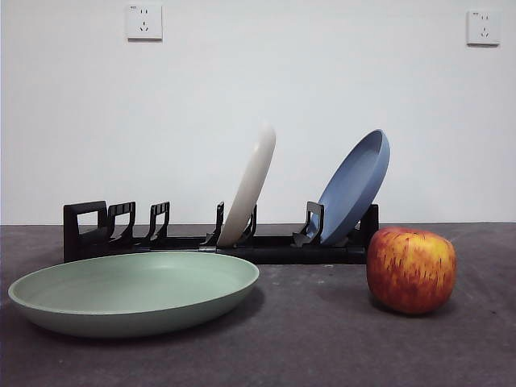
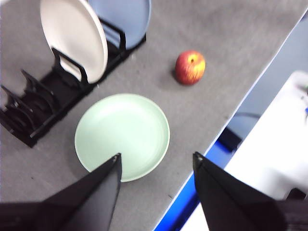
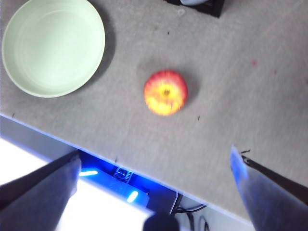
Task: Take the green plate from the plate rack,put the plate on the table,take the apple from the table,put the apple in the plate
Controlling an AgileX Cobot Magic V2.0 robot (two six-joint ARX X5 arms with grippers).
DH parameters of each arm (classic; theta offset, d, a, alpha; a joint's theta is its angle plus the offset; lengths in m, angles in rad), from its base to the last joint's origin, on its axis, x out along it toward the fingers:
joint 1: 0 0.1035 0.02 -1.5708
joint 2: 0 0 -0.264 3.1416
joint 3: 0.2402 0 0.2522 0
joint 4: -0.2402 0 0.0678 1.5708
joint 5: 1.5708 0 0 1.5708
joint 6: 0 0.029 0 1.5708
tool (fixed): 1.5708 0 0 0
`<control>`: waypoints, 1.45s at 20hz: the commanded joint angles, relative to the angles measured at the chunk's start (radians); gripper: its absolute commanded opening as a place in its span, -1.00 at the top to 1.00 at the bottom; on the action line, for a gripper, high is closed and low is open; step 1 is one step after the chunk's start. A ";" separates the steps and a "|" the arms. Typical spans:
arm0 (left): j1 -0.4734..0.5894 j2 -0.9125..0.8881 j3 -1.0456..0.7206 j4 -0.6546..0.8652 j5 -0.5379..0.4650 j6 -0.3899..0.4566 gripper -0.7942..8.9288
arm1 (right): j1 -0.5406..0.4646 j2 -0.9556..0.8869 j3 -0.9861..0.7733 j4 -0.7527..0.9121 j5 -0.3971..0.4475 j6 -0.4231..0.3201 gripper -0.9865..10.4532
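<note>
**Plain white wall, two sockets, blue glow below the table edge**

A smooth, matte white wall (image 1: 339,97) fills the backdrop of the front view, evenly lit and without strong shadows. Two square white plastic wall sockets sit high on it: one toward the left (image 1: 143,22), the other near the right edge (image 1: 483,27) (both flush with the wall). In the wrist views, the space beyond the near table edge shows a bright white, overexposed surface (image 2: 274,154) and a strip of vivid blue light (image 3: 110,180) just under the edge, with thin dark cables (image 3: 190,211) hanging nearby, blurred.
</note>
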 commanded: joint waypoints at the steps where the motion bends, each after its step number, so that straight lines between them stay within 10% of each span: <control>1: 0.003 -0.069 -0.025 -0.001 -0.003 -0.005 0.32 | 0.001 -0.076 -0.075 -0.024 0.026 0.056 -0.38; 14: 0.003 -0.455 -0.516 0.005 -0.132 -0.352 0.32 | 0.001 -0.082 -0.465 0.335 0.075 0.105 -0.38; 29: 0.001 -0.503 -0.515 0.011 -0.115 -0.413 0.32 | 0.001 0.434 -0.484 0.737 -0.040 0.076 -0.25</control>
